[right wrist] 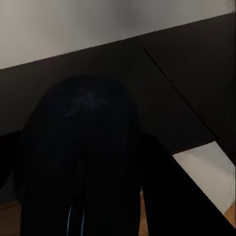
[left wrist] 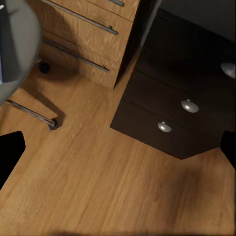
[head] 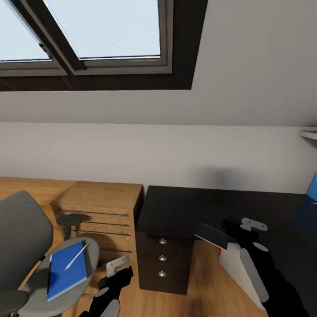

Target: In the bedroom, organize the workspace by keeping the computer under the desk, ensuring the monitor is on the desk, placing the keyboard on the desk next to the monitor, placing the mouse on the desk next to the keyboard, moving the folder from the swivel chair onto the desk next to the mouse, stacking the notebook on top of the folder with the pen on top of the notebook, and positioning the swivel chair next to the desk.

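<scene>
The grey swivel chair stands at the lower left. On its seat lies the blue folder, and the white pen rests on top of it. My left gripper hangs open just right of the seat, low over the wooden floor. My right gripper is above the front edge of the black desk. It is shut on the black mouse, which sits between its fingers. The monitor and keyboard are out of view.
A black drawer unit with round silver knobs stands under the desk's left end. A light wooden cabinet sits beside it against the wall. The chair's chrome base reaches toward the drawers. A white computer and a blue panel lie to the right.
</scene>
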Controlling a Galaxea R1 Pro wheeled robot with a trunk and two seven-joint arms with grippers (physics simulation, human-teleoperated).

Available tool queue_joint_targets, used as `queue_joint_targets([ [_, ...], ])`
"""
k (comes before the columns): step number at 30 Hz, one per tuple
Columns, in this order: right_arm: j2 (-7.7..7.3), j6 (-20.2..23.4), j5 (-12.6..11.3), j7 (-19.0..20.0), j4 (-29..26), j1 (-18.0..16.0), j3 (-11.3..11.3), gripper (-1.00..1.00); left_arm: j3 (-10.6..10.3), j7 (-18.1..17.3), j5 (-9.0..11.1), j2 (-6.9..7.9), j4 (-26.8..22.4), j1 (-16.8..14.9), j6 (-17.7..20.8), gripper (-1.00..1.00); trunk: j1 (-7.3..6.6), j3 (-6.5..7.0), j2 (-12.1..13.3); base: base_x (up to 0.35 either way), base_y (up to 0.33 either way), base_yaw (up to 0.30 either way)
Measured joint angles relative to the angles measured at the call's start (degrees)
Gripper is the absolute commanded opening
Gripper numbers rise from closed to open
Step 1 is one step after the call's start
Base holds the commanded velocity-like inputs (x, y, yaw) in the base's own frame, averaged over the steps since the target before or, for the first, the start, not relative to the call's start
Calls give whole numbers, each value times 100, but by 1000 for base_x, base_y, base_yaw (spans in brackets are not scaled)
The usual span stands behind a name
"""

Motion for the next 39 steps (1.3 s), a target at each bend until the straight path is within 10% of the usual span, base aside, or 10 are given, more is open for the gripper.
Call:
queue_joint_targets([
  [26,-515,-32,58,1178,632,-1,-191,-100,0,16,30,-1,7,0,16,100,0,50,1,0,0,-283],
  [32,-949,-123,67,1317,931,-1,-205,-100,-6,26,54,-11,341,1,9,100,0,50,1,0,0,-293],
  [39,-1485,-245,45,2543,1755,-8,-206,-100,-254,-5,49,-16,1714,76,-518,100,0,49,0,0,0,-294],
])
